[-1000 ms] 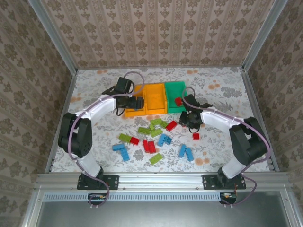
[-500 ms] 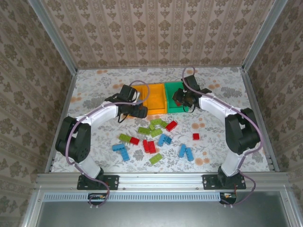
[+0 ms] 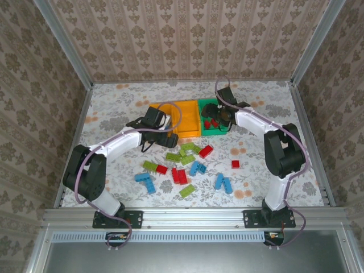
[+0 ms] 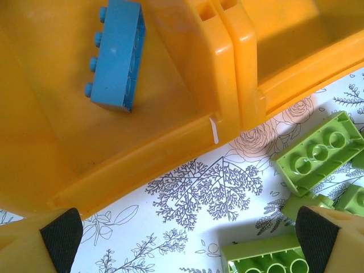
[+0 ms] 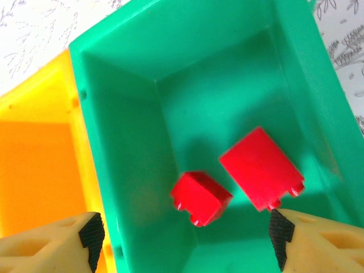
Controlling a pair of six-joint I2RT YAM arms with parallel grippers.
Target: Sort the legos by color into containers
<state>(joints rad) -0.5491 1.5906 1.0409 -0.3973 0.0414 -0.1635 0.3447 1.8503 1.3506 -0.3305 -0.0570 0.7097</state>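
- Floral tabletop [image 3: 114,108] is strewn with small red, blue, lime plastic bricks [image 3: 182,175].
- Left gripper [image 4: 187,232] is spread empty beside an orange-yellow plastic bin [image 4: 170,131].
- Right gripper [image 5: 186,233] is spread over a green plastic bin [image 5: 170,45] holding two red bricks [image 5: 200,196].

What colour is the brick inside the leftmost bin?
The brick is blue, clearest in the left wrist view.

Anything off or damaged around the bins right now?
Nothing misplaced: two red bricks in the green bin, one blue brick on its side in an orange bin. Only oddity is a small white scuff on that orange bin's rim.
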